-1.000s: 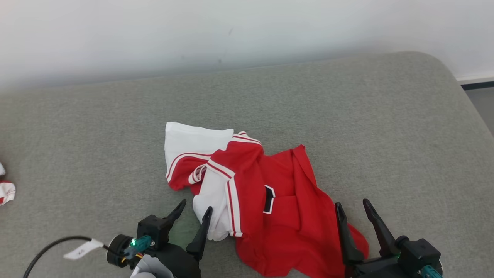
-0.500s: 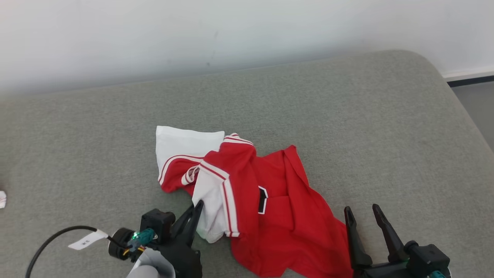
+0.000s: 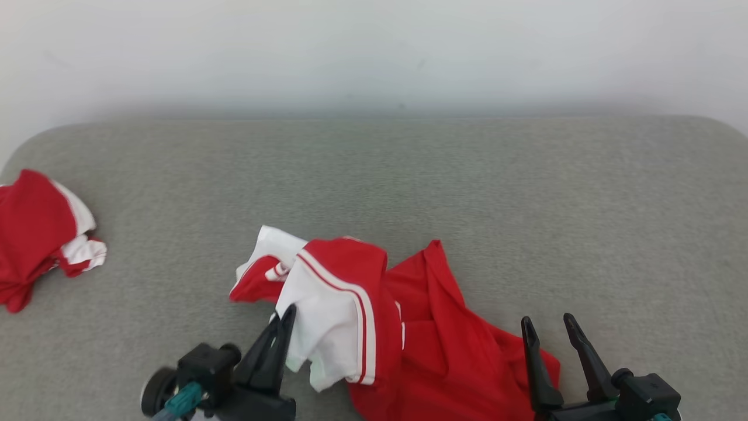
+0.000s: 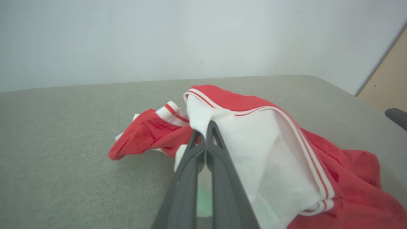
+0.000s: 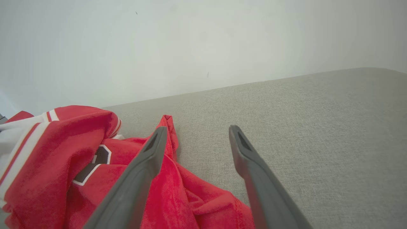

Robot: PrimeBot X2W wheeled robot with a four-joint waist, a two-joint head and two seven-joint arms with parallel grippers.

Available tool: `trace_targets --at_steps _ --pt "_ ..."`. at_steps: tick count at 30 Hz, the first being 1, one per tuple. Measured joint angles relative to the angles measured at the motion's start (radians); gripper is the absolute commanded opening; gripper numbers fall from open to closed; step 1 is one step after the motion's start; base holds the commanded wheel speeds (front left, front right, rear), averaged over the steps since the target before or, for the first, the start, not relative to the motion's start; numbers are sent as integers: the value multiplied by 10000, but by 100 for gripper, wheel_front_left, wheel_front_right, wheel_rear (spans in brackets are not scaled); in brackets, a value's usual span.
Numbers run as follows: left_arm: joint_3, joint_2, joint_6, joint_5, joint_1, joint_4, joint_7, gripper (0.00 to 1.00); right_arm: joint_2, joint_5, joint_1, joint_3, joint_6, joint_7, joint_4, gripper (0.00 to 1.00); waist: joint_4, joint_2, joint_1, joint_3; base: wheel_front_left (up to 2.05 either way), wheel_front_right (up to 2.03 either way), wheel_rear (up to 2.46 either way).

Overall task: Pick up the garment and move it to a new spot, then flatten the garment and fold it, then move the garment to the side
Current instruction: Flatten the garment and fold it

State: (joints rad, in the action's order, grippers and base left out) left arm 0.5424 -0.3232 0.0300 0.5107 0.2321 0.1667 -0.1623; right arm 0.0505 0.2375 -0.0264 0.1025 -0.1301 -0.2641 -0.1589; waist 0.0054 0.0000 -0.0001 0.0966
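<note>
The red-and-white garment (image 3: 403,327) is seen crumpled on the grey fabric surface (image 3: 526,187), at the near side, around the centre. Its white panel is pinched at the left edge by the left end effector (image 3: 286,316) — the 2 fingers are pressed together on the cloth. The right end effector (image 3: 546,321) is held spread — 1 finger over the garment's red right end, 1 over bare surface. Another red-and-white cloth (image 3: 35,234) is seen bunched well apart at the left.

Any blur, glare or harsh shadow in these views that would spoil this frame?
Head view: soft even light, no glare; far edge of the grey cushion smears into the wall. Left wrist view: left pincer close and soft-edged, faint green tint on the garment beneath it. Right wrist view: right pincer slightly soft, cushion weave clear.
</note>
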Motion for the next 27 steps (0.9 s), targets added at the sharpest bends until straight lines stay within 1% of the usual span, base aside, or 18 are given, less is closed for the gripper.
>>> trace_targets --at_steps 3,4,5,7,9,11,12,13,14,19,27 --pt "-119 10 82 472 -466 -485 136 0 -4 -2 10 2 0 0 -21 100 260 0 0 -25 0 0 0" --pt "-119 -73 190 516 -884 -554 228 0 0 -13 29 38 0 2 -67 100 498 0 0 -44 0 0 0" --pt "-119 -73 190 516 -884 -554 228 0 0 -13 29 38 0 2 -67 100 498 0 0 -44 0 0 0" --pt "-52 -63 196 713 -1288 -178 167 0 -6 -13 55 105 0 2 -111 100 770 0 0 -80 0 0 0" --pt "-46 69 109 899 -1422 221 36 0 -4 -13 57 140 0 2 -153 100 864 0 0 -125 0 0 0" --pt "75 115 44 815 -1487 667 -127 0 -2 -15 57 178 0 2 -182 100 880 0 0 -189 0 0 0" --pt "23 205 19 869 -1483 859 -230 29 -6 -17 55 184 0 2 -188 100 870 -1 -1 -214 0 0 0" --pt "40 249 -29 892 -1474 1030 -291 81 -4 -19 48 186 0 2 -186 100 856 0 0 -233 0 0 0" --pt "90 303 -38 855 -1474 1185 -332 100 -4 -31 38 188 0 2 -186 100 834 0 0 -248 0 0 0" --pt "79 485 -123 863 -1445 1555 -583 100 -2 -46 -76 90 0 2 -192 100 776 0 0 -321 0 0 0" --pt "12 508 -109 871 -1487 1755 -740 100 0 -44 -179 96 0 2 -205 100 725 0 0 -413 0 0 0"
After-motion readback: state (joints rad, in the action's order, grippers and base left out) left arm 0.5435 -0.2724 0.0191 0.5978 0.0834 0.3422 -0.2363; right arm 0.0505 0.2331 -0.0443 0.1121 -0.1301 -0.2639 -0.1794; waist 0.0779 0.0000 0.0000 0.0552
